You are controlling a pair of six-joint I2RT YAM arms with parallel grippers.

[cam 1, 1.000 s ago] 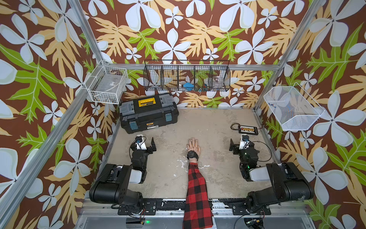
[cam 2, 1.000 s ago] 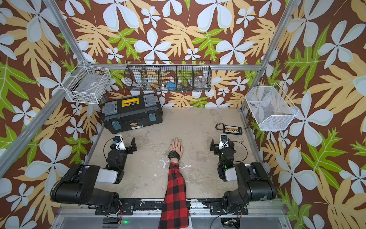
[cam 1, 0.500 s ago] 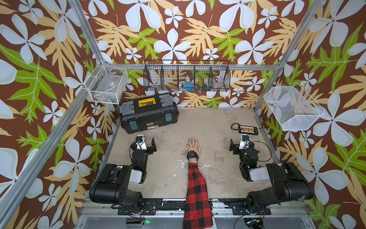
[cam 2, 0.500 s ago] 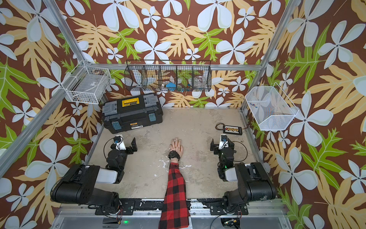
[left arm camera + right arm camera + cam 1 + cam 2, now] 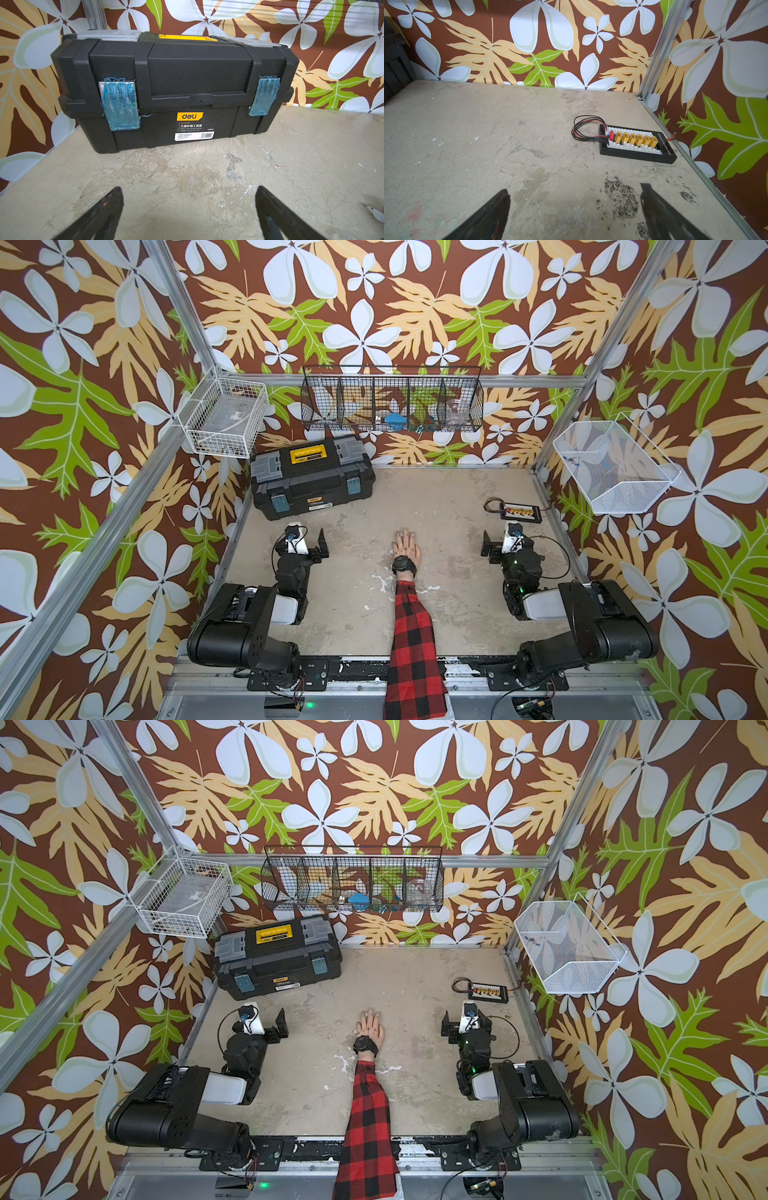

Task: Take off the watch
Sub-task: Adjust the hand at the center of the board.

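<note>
Top views only: both show the watch [image 5: 404, 564] [image 5: 365, 1045], black, strapped round the wrist of a person's hand [image 5: 406, 545] that lies flat on the table [image 5: 436, 497], with a red-and-black plaid sleeve [image 5: 413, 639] behind it (neither wrist camera sees any of this).
Left wrist view only: the "deli" label and two blue-filmed latches on the front of the black toolbox [image 5: 176, 83], which stands closed.
Right wrist view only: the connector board [image 5: 635, 141] close up, with looped red and black wires at one end.
Watch location: mid-table between the two arms, well apart from both grippers.
Left gripper [image 5: 305, 537]: jaws spread wide, nothing between them, bare table under the tips in the wrist view [image 5: 188, 190]; it points at the toolbox [image 5: 311, 477].
Right gripper [image 5: 503, 541]: jaws equally wide, holding nothing, touching nothing [image 5: 574, 189]; the board [image 5: 519, 512] lies near, ahead of it.
Counts: one watch, one hand, two grippers, one toolbox, one board carrying six yellow connectors.
Baskets on the walls: three, namely a white wire basket [image 5: 224, 423], a black wire rack [image 5: 390, 400] and a white mesh basket [image 5: 611, 466].
</note>
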